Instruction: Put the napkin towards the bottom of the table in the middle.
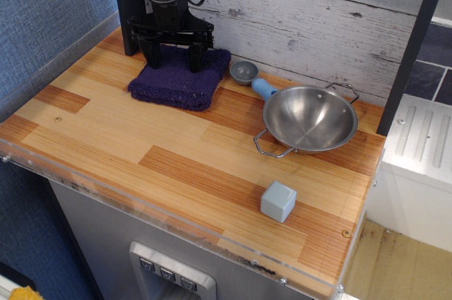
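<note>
The dark navy-purple knitted napkin [176, 82] lies flat at the back left of the wooden table [176, 152], near the white plank wall. My black gripper [174, 61] stands straight above the napkin's rear half. Its two fingers are spread wide and their tips press down onto the cloth, one near the left edge, one near the right edge. The gripper is open and the cloth between the fingers is not pinched.
A steel bowl [308, 119] with wire handles sits at the back right. A blue-handled scoop [251, 79] lies between bowl and napkin. A pale grey-blue cube [277, 201] stands near the front right. A clear acrylic rim [141, 205] runs along the front edge.
</note>
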You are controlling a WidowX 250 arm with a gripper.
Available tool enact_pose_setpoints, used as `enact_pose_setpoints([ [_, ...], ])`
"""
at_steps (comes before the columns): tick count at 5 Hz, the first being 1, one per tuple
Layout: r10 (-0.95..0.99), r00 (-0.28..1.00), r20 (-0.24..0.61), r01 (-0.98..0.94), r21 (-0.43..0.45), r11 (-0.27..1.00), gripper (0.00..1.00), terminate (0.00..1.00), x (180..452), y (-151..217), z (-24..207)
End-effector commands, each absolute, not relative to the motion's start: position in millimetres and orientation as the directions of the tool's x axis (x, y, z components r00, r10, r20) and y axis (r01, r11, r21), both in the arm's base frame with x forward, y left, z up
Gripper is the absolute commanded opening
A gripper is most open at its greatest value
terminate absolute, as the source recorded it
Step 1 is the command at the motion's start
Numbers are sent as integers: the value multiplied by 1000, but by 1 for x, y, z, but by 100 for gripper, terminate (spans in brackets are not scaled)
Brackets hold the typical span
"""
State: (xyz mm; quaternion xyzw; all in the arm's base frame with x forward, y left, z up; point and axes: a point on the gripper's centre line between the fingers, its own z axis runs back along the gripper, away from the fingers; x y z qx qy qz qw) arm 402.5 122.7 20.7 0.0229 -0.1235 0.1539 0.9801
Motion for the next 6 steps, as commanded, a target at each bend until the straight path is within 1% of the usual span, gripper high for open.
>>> enact_pose_setpoints([
  [1,284,929,238,-297,20,955,100,0,384,121,26],
  [2,315,924,215,-327,23,945,100,0,359,121,25],
  [3,364,916,165,-371,11,928,100,0,330,111,22],
  [4,415,900,132,-418,-3,908,100,0,310,100,18],
  [6,435,893,116,-441,25,897,100,0,280,83,18],
])
